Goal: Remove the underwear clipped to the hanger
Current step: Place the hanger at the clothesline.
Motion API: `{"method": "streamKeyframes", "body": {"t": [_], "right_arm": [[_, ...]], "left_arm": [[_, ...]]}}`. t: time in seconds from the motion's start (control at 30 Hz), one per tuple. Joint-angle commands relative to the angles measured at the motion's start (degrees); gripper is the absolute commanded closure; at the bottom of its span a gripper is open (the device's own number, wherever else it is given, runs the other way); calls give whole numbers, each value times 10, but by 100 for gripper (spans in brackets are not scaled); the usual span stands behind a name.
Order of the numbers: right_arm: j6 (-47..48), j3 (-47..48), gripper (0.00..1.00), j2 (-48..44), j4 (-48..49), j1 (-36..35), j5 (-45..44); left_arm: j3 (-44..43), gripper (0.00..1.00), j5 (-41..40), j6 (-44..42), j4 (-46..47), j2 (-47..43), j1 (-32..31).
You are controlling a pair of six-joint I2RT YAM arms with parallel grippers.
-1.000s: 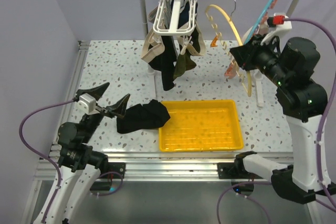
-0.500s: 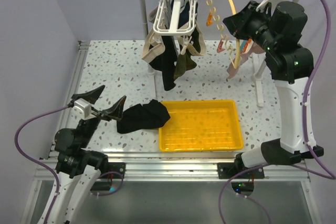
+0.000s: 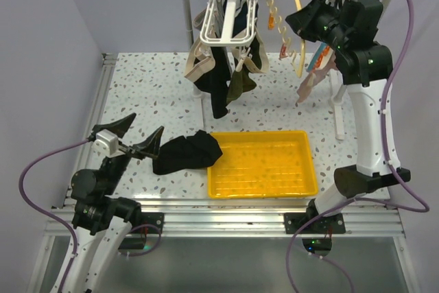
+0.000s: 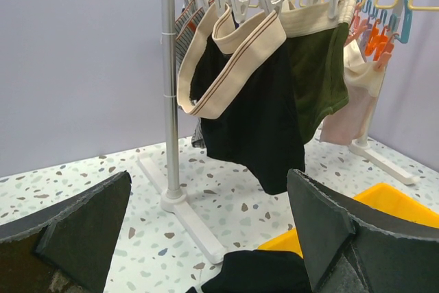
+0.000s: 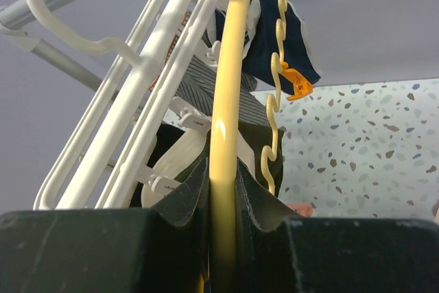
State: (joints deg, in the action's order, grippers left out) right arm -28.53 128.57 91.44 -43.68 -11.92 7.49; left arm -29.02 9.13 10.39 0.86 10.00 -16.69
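Note:
Several underwear pieces hang clipped to the white clip hanger (image 3: 230, 5) on the rail: a black pair with a cream band (image 4: 250, 111), an olive pair (image 4: 317, 73), a grey striped one (image 5: 218, 101) and a navy one (image 5: 278, 39). A pale pink piece (image 3: 312, 80) dangles further right. One black underwear (image 3: 184, 153) lies on the table, overlapping the tray's left rim. My left gripper (image 3: 145, 125) stands open just left of it, empty (image 4: 209, 190). My right gripper (image 3: 302, 25) is raised near the rail, shut on a yellow hanger (image 5: 226, 121).
A yellow tray (image 3: 302, 169) sits at the front centre of the speckled table. The rack's white posts (image 4: 168, 101) and feet (image 3: 339, 118) stand behind it. A blue hanger with orange clips (image 4: 387, 5) hangs at the right end of the rail.
My right arm has lifted and swung the yellow hanger up and left, close to the rail. The left arm has hardly moved and stays open.

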Motion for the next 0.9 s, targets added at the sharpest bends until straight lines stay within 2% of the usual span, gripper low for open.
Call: {"method": "streamKeyframes", "body": {"t": [0.0, 0.37, 0.43, 0.47, 0.57, 0.67, 0.77, 0.87], "right_arm": [[-3, 13, 100, -3, 51, 2, 16], [39, -50, 100, -30, 53, 1, 21], [51, -54, 93, -37, 54, 1, 17], [54, -59, 83, -39, 55, 1, 16], [80, -64, 60, -53, 66, 1, 4], [117, -77, 46, -76, 81, 2, -12], [157, -91, 39, -100, 83, 3, -36], [200, -118, 27, -131, 84, 6, -44]], "left_arm": [[-8, 0, -6, 9, -6, -2, -2], [-19, 0, 12, 30, -53, 42, -2], [-29, 0, 12, 37, -66, 67, -2], [-33, 0, 11, 45, -71, 77, -1], [-65, 0, -10, 79, -98, 117, -2], [-89, 0, -54, 128, -147, 164, -1], [-119, 2, -106, 198, -201, 209, -2], [-126, 4, -112, 264, -243, 250, -1]]}}
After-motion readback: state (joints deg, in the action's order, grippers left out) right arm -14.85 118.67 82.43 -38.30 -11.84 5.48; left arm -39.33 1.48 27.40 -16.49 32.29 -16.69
